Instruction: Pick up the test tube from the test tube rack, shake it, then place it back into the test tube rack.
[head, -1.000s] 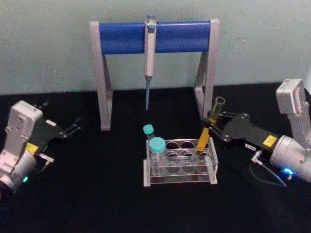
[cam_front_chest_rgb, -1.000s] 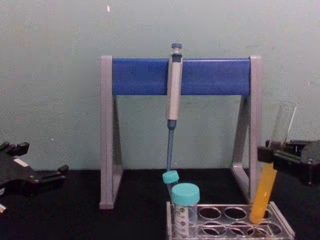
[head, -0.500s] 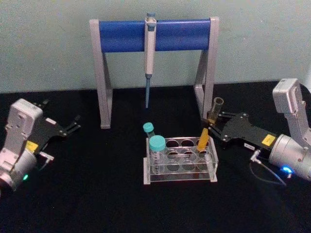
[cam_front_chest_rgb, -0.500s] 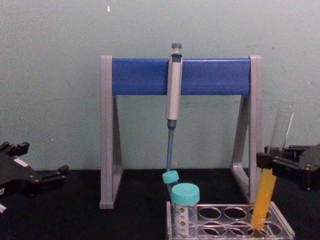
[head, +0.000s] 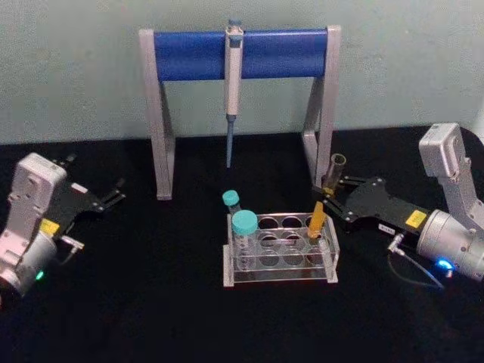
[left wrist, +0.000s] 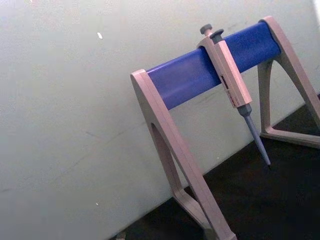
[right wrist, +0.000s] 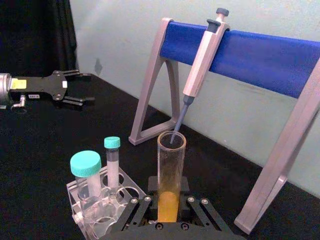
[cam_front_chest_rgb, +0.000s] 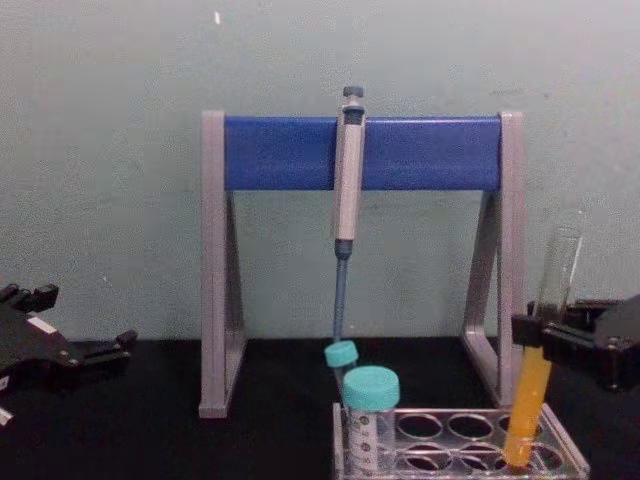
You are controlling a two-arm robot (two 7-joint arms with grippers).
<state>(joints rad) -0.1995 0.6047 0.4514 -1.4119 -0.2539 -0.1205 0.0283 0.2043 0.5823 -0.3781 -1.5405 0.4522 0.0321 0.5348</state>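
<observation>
The test tube (head: pixel 318 214) is a long clear glass tube with orange-yellow liquid in its lower half. It leans slightly, its lower end dipped into a hole in the right-hand column of the clear test tube rack (head: pixel 227 278). My right gripper (head: pixel 330 190) is shut on the tube's middle, just above the rack. From the side, the tube (cam_front_chest_rgb: pixel 527 402) stands nearly upright in the right gripper (cam_front_chest_rgb: pixel 538 337) over the rack (cam_front_chest_rgb: pixel 568 455). The right wrist view looks down the tube (right wrist: pixel 171 162) between the fingers. My left gripper (head: pixel 113 197) is parked open at the far left.
A grey-and-blue pipette stand (head: pixel 189 57) with a hanging pipette (head: pixel 232 83) stands behind the rack. A wide teal-capped tube (head: pixel 243 227) and a thin teal-capped tube (head: pixel 231 202) occupy the rack's left holes. Black table lies around the rack.
My right gripper has come down with the test tube, straightening it. The tube's bottom has sunk slightly deeper into a right-hand hole of the rack. The left arm stayed put.
</observation>
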